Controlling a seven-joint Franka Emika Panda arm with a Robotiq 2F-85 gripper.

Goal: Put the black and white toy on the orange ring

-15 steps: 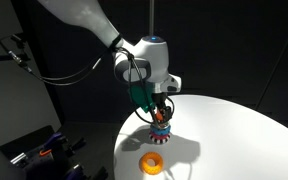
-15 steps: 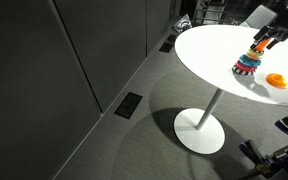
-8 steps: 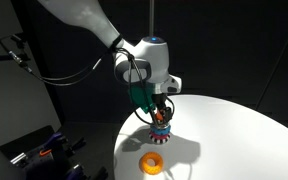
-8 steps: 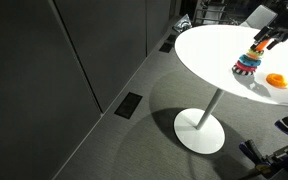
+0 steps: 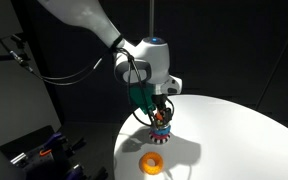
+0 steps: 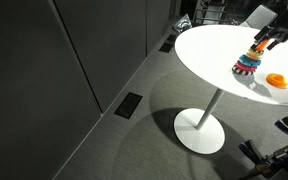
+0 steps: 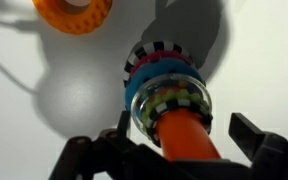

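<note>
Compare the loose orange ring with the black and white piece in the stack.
The orange ring is plain orange; the black and white piece is checkered. The orange ring lies alone on the table; the black and white piece sits lowest on the peg, under coloured rings. Both are round.

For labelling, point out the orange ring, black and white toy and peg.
orange ring (image 7: 88, 20), wrist view, lower band
black and white toy (image 7: 162, 49), wrist view, checkered edge
peg (image 7: 189, 135), wrist view, shaft
</note>
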